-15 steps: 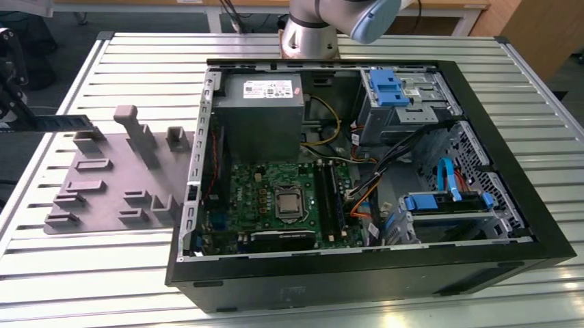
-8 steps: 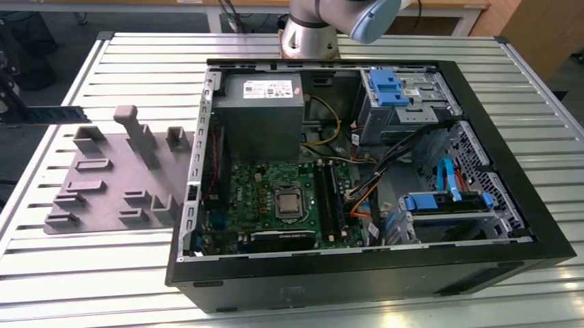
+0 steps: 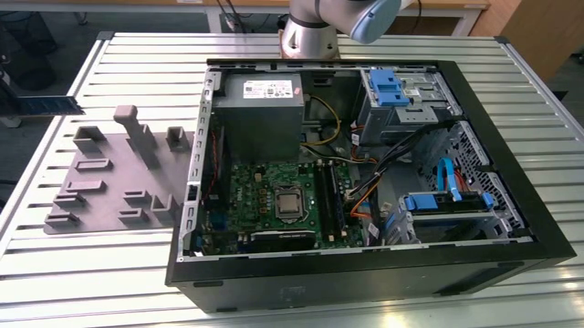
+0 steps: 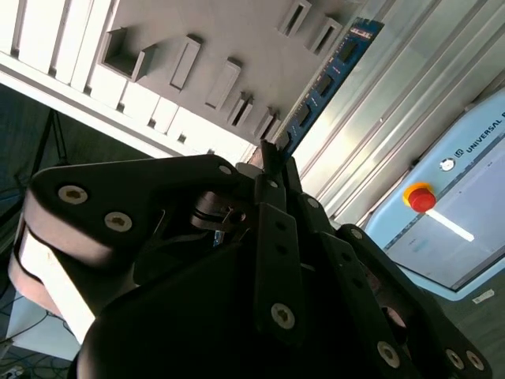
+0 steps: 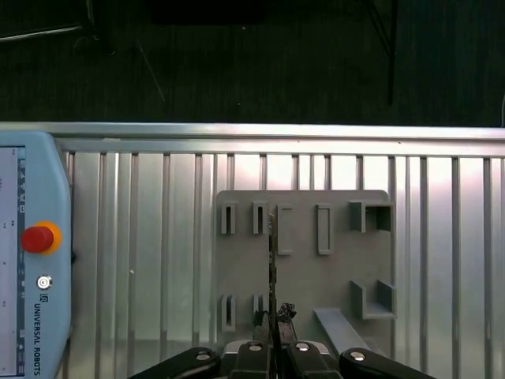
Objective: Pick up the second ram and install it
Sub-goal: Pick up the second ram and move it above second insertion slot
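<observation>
Firmly pinched together, the pincer clamps one end of the second ram, its jaws no farther apart than the board is thick. In the second wrist view the blue stick juts out past the fingertips, with dark chips along its face. In the first wrist view it is edge-on, a thin line reaching out from the pincer. It hangs in the air over the gray fixture plate, clear of the plate's slots and pockets. A teach pendant with a red button lies on the slatted table, apart from the plate.

In the exterior view the ram shows at about 9 to 10 o'clock from the computer case, lying roughly level out past the plate. The case lies open on the table, with the plate just beside it at 9 o'clock. Inside the case, a power supply sits at 11 o'clock and a green motherboard at 7 o'clock. Drive cages with blue latches are at 1 and 4 o'clock, and cables run between them. The robot arm rises at 12 o'clock beyond the case.
</observation>
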Robot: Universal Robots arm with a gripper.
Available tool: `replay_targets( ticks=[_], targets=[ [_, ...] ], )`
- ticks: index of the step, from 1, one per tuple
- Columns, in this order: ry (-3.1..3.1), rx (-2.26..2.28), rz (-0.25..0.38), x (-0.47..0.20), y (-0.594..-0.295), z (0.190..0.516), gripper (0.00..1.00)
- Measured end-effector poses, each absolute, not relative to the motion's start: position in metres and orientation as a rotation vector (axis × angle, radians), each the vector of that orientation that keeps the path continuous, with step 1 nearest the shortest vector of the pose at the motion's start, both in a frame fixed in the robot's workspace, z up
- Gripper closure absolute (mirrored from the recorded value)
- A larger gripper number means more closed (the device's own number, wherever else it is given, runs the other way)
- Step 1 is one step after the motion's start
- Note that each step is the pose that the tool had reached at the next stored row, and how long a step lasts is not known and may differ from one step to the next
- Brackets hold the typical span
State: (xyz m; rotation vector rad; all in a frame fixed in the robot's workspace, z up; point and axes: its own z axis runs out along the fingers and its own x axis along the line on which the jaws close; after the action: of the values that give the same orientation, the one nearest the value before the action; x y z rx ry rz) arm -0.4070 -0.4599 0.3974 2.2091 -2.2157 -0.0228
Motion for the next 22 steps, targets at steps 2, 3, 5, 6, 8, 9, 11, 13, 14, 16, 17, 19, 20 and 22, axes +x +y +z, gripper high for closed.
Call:
replay_targets(
  ticks=[2,3,5,6,8,9,11,13,14,16,17,19,20,22],
  targets=[
    [-2.216,2.209,-0.023,-0.407,-0.46,0.397,0.86],
    [-2.216,2.209,-0.023,-0.407,-0.46,0.397,0.86],
    [-2.216,2.209,-0.023,-0.407,-0.46,0.398,0.86],
    [-2.216,2.209,-0.023,-0.407,-0.46,0.398,0.86],
    [-2.216,2.209,-0.023,-0.406,-0.46,0.398,0.86],
    [-2.216,2.209,-0.023,-0.405,-0.46,0.398,0.86],
    [-2.216,2.209,-0.023,-0.404,-0.46,0.398,0.86],
    [-2.216,2.209,-0.023,-0.401,-0.46,0.398,0.86],
    [-2.216,2.209,-0.023,-0.4,-0.46,0.398,0.86],
    [-2.216,2.209,-0.023,-0.398,-0.46,0.398,0.86],
    [-2.216,2.209,-0.023,-0.397,-0.46,0.398,0.86],
    [-2.216,2.209,-0.023,-0.394,-0.46,0.398,0.86],
    [-2.216,2.209,-0.023,-0.393,-0.46,0.398,0.86],
    [-2.216,2.209,-0.023,-0.39,-0.46,0.398,0.86]
  ],
)
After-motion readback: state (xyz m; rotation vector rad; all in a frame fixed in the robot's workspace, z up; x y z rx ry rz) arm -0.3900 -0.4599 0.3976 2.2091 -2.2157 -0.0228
